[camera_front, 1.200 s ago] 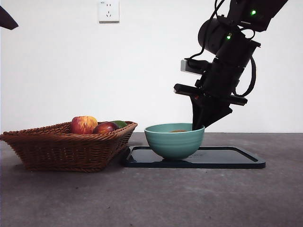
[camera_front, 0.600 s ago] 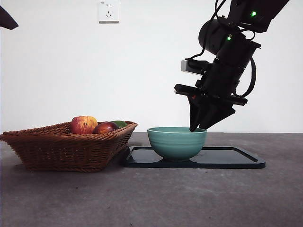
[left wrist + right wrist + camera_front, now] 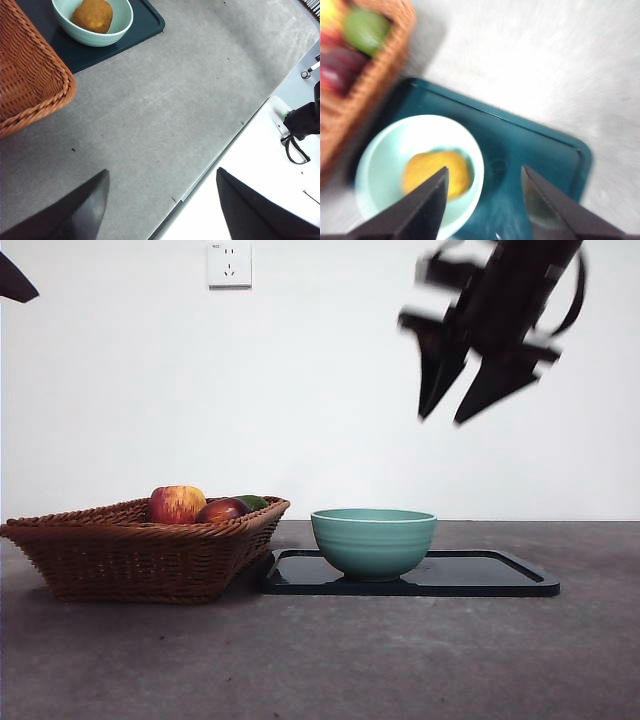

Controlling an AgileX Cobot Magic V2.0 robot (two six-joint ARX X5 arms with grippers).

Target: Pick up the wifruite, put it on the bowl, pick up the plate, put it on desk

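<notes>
The wifruite [image 3: 92, 15] is seen lying inside the bowl [image 3: 373, 540], which is set on a dark tray [image 3: 480, 577] on the desk [image 3: 320, 660], beside a basket [image 3: 130, 550] (apple [image 3: 177, 503] on top). The right gripper [image 3: 448, 405] is held high above the bowl, jaws apart and empty. The left gripper [image 3: 160, 200] is parked over bare desk, jaws apart.

Black pointed gripper [image 3: 458, 405] jaws — cabled, seemingly
</notes>
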